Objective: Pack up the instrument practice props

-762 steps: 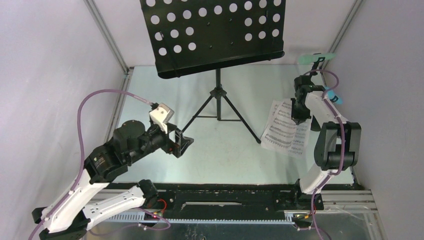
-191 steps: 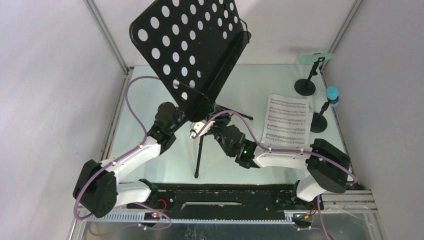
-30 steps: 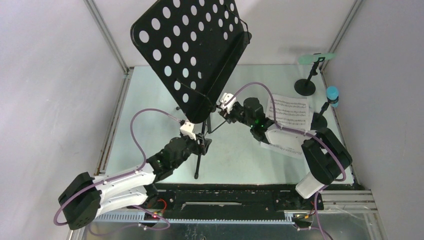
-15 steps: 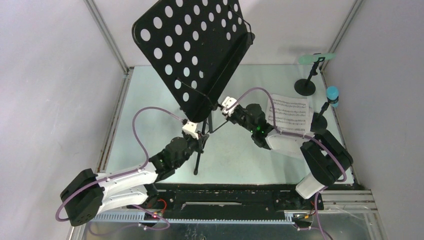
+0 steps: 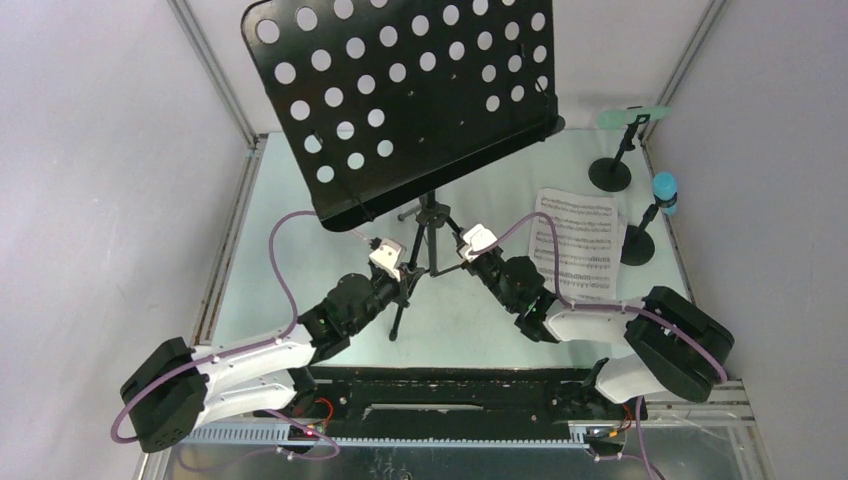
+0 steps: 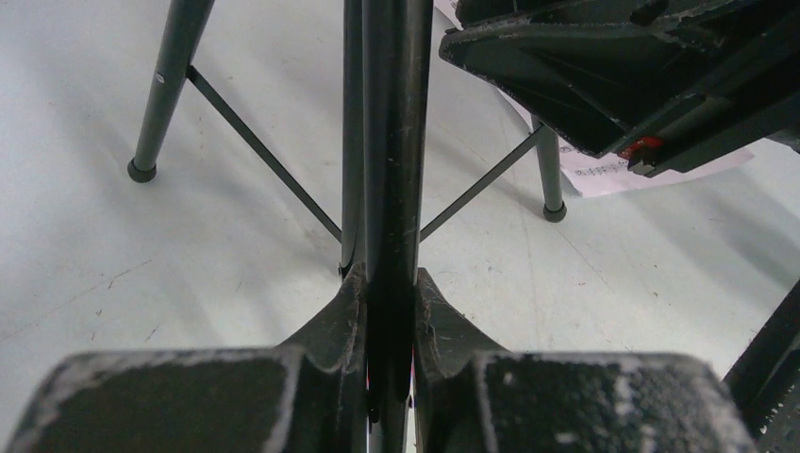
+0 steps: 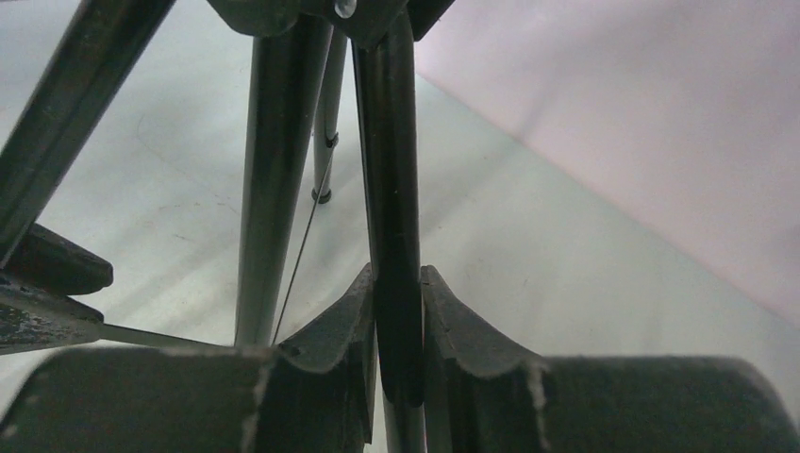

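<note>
The black tripod music rack stands mid-table, its perforated desk tilted over the tripod hub. My left gripper is shut on one tripod leg, which the fingers pinch from both sides. My right gripper is shut on another leg, close beside the left one. White sheet-music pages lie flat on the right. A mint-green microphone rests on its round-based holder, and a blue microphone on its holder.
The pale table is boxed in by grey walls with metal corner posts. The black base rail runs along the near edge. Purple cables loop off both arms. A further tripod leg and thin brace cross the left wrist view.
The rack has swung round, so its desk now faces more squarely. My right gripper came nearer and higher and shut on a tripod leg. My left gripper closed on its leg and holds.
</note>
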`<state>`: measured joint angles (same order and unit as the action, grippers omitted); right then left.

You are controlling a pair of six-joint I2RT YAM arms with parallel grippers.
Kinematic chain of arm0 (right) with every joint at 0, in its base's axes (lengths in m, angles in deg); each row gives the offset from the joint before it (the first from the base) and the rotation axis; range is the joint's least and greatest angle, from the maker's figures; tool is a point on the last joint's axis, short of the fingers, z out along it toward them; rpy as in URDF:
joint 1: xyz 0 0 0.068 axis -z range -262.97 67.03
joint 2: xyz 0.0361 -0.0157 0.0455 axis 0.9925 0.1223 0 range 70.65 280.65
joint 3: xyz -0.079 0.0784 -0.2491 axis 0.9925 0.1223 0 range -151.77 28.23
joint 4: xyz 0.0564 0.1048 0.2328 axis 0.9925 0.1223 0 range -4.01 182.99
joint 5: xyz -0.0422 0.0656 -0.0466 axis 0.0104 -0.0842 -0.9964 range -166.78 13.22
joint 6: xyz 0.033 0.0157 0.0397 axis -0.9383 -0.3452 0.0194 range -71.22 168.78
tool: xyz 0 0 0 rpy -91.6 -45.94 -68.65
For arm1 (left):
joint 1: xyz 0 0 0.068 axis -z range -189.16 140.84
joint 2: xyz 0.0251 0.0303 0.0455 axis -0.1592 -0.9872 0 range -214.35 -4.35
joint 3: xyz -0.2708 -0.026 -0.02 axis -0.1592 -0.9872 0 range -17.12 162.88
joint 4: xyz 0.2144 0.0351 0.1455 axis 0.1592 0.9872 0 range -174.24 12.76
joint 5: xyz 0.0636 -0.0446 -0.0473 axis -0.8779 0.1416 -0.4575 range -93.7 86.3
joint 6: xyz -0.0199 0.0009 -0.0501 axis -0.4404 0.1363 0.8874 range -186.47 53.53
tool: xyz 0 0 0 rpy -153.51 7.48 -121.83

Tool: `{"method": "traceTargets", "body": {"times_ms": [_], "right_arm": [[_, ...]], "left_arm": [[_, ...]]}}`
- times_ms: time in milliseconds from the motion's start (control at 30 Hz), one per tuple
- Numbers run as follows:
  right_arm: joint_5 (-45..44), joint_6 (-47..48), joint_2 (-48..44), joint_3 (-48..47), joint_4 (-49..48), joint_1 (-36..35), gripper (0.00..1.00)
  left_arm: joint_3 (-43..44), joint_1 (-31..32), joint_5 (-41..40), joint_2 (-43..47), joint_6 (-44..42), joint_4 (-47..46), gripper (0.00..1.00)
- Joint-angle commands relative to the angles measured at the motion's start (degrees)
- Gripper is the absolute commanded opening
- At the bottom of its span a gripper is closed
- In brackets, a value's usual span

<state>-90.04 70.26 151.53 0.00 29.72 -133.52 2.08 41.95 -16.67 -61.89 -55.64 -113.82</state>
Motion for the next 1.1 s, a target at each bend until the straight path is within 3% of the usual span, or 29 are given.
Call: {"method": "traceTargets", "body": {"times_ms": [0,233,533,700,1067], "right_arm": [[3.54,-5.74,-3.85,-0.49,-16.49,-7.11,0.0],[0.53,1.34,0.12,-0.47,-24.98,-13.05,0.0],[-3.84,8.74,-0.59,-0.17,-29.2,-17.83,0.0],[-5.64,7.13,-0.35,2.94,-29.51,-17.57,0.0],[-8.5,6.6,6.25,7.73,-31.02,-19.45,0.0]], "left_arm": [[1.93,-0.53,4.65,-0.53,-1.79,-7.59,0.0],[2.12,-0.57,9.66,0.48,-4.71,-8.64,0.0],[-0.04,-0.52,11.48,5.15,-5.48,-10.06,0.0],[-1.33,-0.54,10.44,8.31,-6.3,-9.93,0.0],[2.2,-0.34,14.82,4.02,-7.4,-8.42,0.0]]}}
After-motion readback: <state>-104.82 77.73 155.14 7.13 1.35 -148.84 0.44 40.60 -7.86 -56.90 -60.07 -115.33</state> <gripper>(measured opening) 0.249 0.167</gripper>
